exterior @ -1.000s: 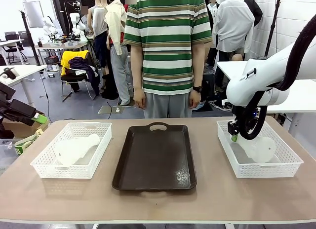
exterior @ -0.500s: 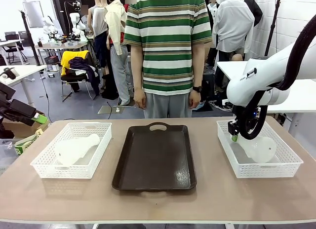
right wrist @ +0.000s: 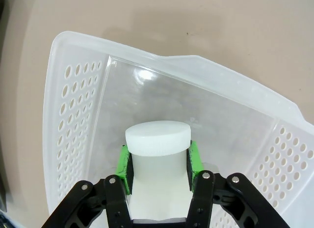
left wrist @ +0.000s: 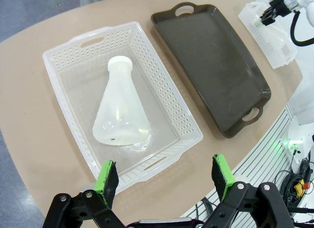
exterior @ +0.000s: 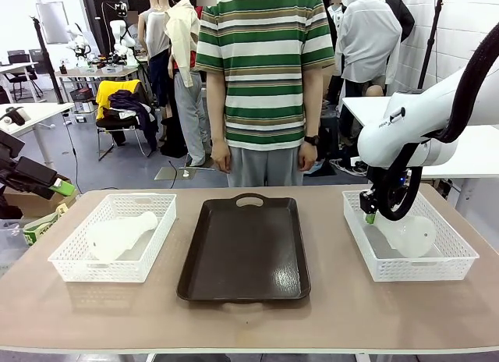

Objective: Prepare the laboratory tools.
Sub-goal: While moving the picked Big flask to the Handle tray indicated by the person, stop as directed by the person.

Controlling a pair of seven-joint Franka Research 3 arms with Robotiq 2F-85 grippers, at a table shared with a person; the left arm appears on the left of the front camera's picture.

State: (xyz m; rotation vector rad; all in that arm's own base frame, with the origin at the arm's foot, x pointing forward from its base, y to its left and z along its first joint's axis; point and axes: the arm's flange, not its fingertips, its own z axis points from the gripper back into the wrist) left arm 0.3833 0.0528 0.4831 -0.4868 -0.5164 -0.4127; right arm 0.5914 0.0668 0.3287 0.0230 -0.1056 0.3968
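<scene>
Front view: we see the dark brown rectangular tray bare, one frosted-white conical flask lying in the left white lattice basket, and its twin flask in the right basket, so nothing is prepared yet. Left wrist: our left gripper hangs spread, well clear of the first. Right wrist: our right gripper pinches the twin's neck, and we can read no labels.

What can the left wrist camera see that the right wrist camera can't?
Left wrist camera adds: the left flask lying on its side in the left basket, the dark tray beside it, and the open left tool.
Right wrist camera adds: a close look at the right tool shut on the neck of the right flask, just under its cap.
Both: the right basket on the tan table.
</scene>
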